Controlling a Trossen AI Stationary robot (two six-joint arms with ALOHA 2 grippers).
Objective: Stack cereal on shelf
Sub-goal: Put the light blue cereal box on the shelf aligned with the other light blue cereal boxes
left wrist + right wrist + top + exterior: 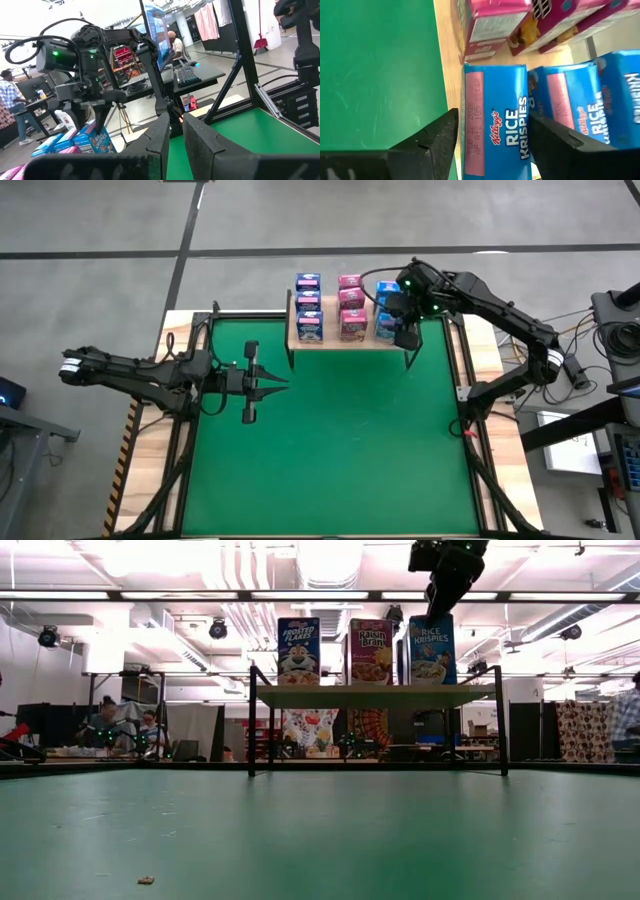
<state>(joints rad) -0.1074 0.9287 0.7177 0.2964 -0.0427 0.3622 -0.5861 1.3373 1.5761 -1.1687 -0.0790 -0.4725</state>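
Observation:
The light-wood shelf [350,346] on black legs stands at the table's far edge. It carries three rows of cereal boxes: dark blue-purple [308,305], pink [351,308] and light blue [386,310]. My right gripper [495,131] is open above the front light-blue Rice Krispies box [495,125]. Its fingers stand on either side of the box's top, with a thin strip of shelf showing beside one finger. That box stands upright on the shelf [432,650]. My left gripper [280,383] waits shut over the table's left half.
The green table [330,450] stretches toward the near edge. Black frame rails [465,380] run along its sides. A small crumb [146,880] lies near the front. People sit at desks [125,730] in the room beyond the table.

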